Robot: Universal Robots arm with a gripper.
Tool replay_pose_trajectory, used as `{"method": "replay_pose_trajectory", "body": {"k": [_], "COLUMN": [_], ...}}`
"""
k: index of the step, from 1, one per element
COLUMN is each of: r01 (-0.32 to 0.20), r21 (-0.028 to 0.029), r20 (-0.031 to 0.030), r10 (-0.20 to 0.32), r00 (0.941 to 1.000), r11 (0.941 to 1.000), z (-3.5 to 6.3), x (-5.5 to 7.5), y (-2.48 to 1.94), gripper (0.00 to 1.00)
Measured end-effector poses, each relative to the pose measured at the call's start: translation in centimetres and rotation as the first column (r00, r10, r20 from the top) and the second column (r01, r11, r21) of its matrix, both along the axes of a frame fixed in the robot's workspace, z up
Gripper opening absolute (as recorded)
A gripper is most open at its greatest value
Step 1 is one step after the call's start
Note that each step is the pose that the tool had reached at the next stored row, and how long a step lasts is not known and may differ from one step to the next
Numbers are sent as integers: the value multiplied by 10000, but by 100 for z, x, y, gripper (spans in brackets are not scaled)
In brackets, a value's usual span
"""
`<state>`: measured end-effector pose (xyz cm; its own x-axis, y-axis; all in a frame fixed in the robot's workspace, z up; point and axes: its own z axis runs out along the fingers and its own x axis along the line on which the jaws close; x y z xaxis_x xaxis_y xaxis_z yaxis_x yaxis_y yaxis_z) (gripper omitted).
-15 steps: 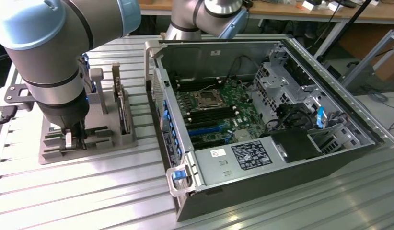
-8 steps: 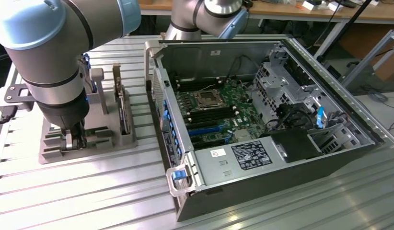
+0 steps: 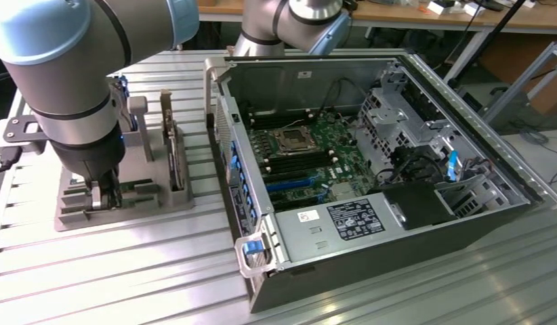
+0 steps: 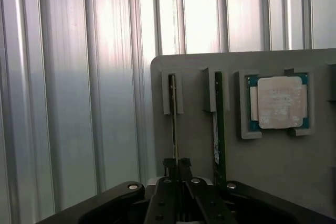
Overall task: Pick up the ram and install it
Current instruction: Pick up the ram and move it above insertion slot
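The claw [image 3: 105,196] [image 4: 176,162] is down at the grey holder [image 3: 152,196] [image 4: 273,166], which lies on the ribbed metal desk [image 3: 125,271] [image 4: 68,103]. In the wrist view its two fingers [image 4: 169,167] are closed on the thin edge of the ram [image 4: 173,119], which stands upright in its slot in the holder. A second memory stick [image 3: 175,159] [image 4: 218,124] stands in the slot just beside it, with a green edge and a white label. A square processor chip [image 4: 278,102] lies flat in another recess of the holder. On the exterior view's right, the open computer case [image 3: 369,271] lies on its side and contains the green motherboard [image 3: 305,156].
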<state>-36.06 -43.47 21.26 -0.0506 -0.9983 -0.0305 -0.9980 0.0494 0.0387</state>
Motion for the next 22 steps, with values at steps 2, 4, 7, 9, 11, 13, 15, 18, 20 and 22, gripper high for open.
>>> {"method": "replay_pose_trajectory", "body": {"k": [2, 4, 7, 9, 11, 13, 15, 18, 20, 22], "r01": [0, 0, 0, 0, 0, 0, 0, 0, 0, 0], "r21": [0, 0, 1, 1, 0, 0, 0, 0, 1, 0], "r20": [0, 0, 1, 1, 0, 0, 0, -1, 1, -1], "r10": [0, 0, 0, 0, 0, 0, 0, 0, 0, 0], "r00": [10000, 10000, 10000, 10000, 10000, 10000, 10000, 10000, 10000, 10000], "r11": [10000, 10000, 10000, 10000, 10000, 10000, 10000, 10000, 10000, 10000], "z": [49, 88, 148, 178, 199, 234, 254, 281, 296, 304], "x": [0, 0, 0, 0, 0, 0, 0, 0, 0, 0], "y": [0, 0, 0, 0, 0, 0, 0, 0, 0, 0], "gripper": [13, 13, 13, 13, 13, 13, 13, 13, 13, 13]}}
